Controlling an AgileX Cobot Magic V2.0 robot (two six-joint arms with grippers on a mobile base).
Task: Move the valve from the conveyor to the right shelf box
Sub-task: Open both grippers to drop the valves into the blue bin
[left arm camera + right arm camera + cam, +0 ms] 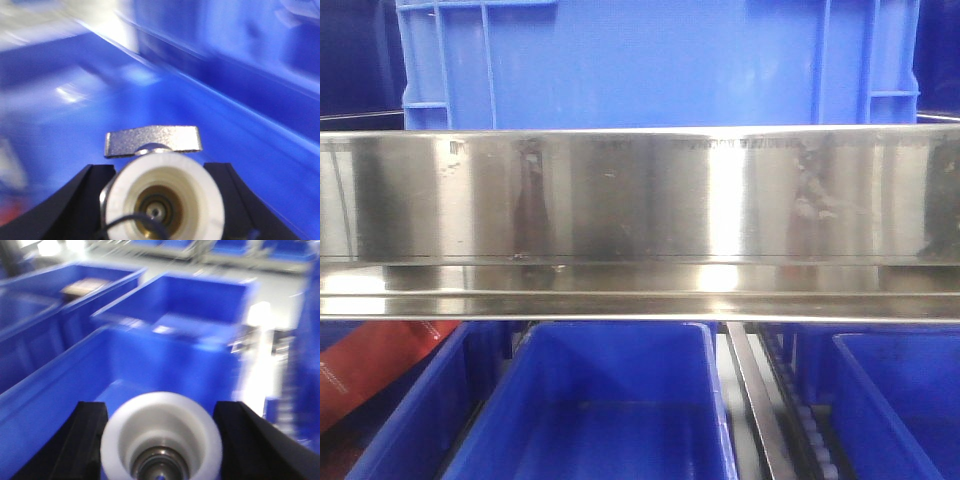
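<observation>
Left wrist cam, close-up: the left claw [159, 169] pinches a small butterfly-handle valve [165, 197] w/ a round white plastic mouth facing the lens, brass-coloured inside. Black fingers [75, 200] press on both sides of it. Its flat silver cast-metal handle [152, 141] sits on top, lying crosswise. A thin dark wire [131, 219] curls across the mouth's lower edge. Behind it, motion-blurred, are the floor & inner wall of a deep blue plastic box [235, 90]; the valve is held up in front of these. Right wrist cam: the right claw [161, 406] grips a white-mouthed valve [161, 432] w/ a metal core at centre, black fingers [87, 435] tight on either side; its handle isn't in shot. It's held over an open blue rectangular bin [45, 390]. Beyond that is a 2nd blue bin [200, 300], and at far left a 3rd blue bin [30, 325] w/ a brownish item [80, 287] inside, too blurred to ID. Front cam: a wide polished stainless-steel shelf rail [640, 200] runs across the whole frame. A large ribbed blue crate [650, 60] stands on the level above. Below are three open blue tubs: left tub [420, 420], centre tub [620, 350], right tub [890, 400]. A grey roller track [765, 400] runs btwn centre & right ones, and a red strip [370, 375] shows at lower left.
</observation>
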